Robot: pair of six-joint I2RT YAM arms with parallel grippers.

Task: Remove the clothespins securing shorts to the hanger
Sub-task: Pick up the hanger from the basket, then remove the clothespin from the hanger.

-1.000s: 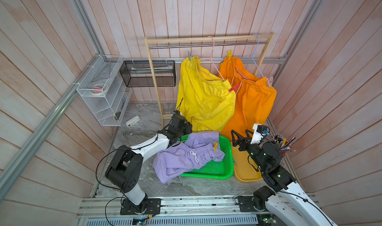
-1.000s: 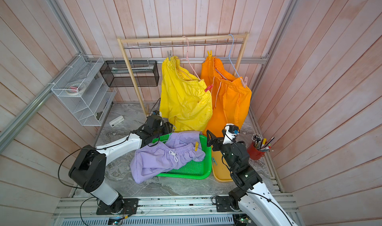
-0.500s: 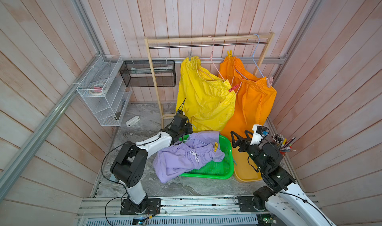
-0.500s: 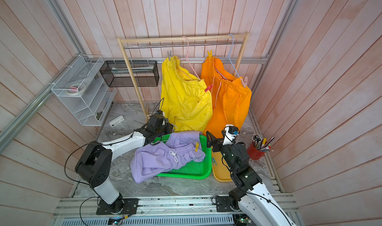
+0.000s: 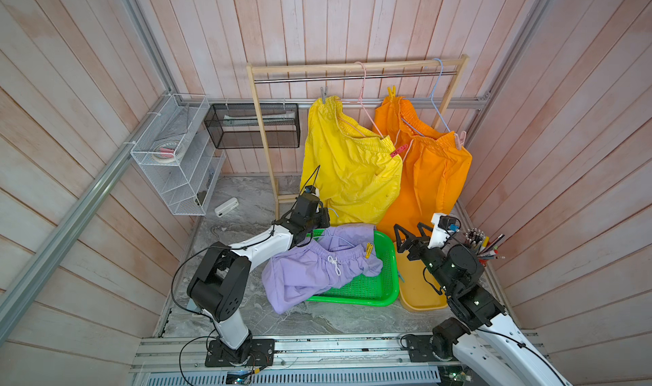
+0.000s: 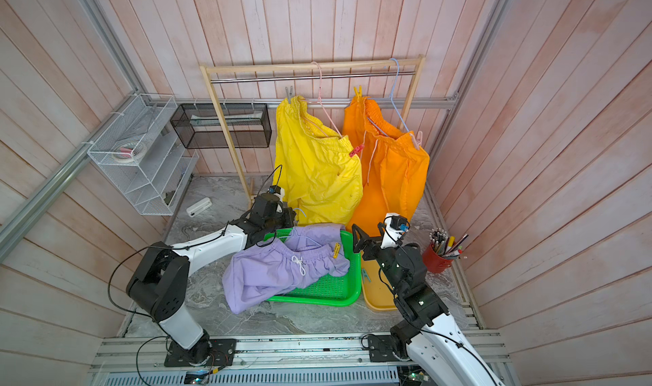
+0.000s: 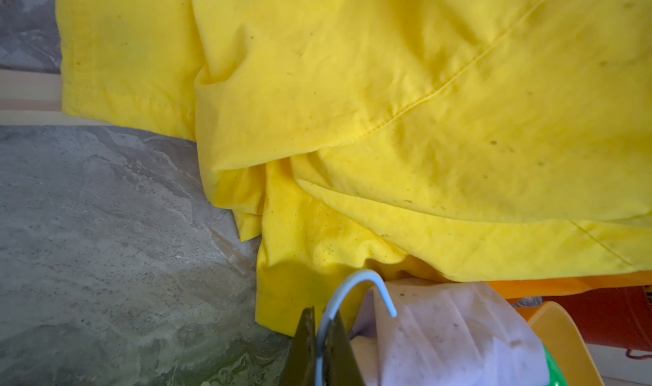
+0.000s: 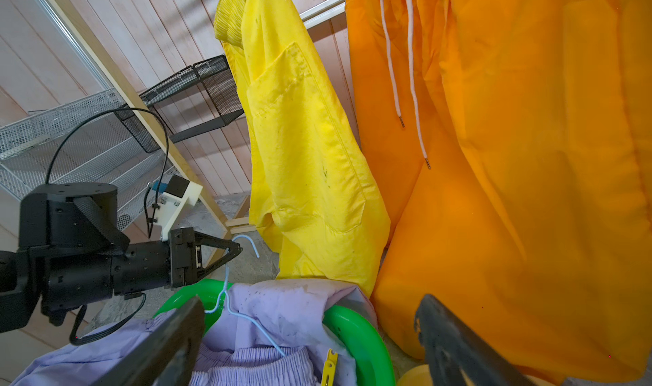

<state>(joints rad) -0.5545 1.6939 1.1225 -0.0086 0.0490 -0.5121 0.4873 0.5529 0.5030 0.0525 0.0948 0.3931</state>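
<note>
While the left gripper [image 5: 323, 219] grips: its jaws are pressed together on the curved hook of the pale blue hanger [image 7: 367, 278], just below the middle of both top views.
Hanger: its thin wire runs from the hook down into the lilac shorts [image 5: 310, 271].
Lilac shorts: crumpled over the green tray [image 5: 374, 290], lower middle of the frame, spilling off its left edge.
Nearest pin: a yellow clothespin [image 5: 368, 250] is clipped on the lilac waistband, right of the drawstring.
Right gripper [image 5: 408, 226]: jaws wide apart and empty, right of the green tray, above the yellow tray [image 5: 420, 296], near that pin.
Step in hand (my reading): the left arm steadies the hanger so the right can take the yellow clothespin.
Doing it well: keep the hook steady and raise it only enough to tauten the waistband. Close the right jaws across the pin's tail ends to open its mouth, then draw it off along its length, not sideways. The thin wire may twist in the grip.
Already off: a teal clothespin [image 6: 366, 274] lies in the yellow tray.
Farther out: the yellow shorts [image 5: 349, 176] and orange shorts [image 5: 434, 183] hang on the rack [image 5: 356, 66], upper middle, pinned by a grey clothespin [image 5: 323, 93], an upper yellow clothespin [image 5: 391, 91], a red clothespin [image 5: 398, 150] and a pink clothespin [image 5: 460, 139].
</note>
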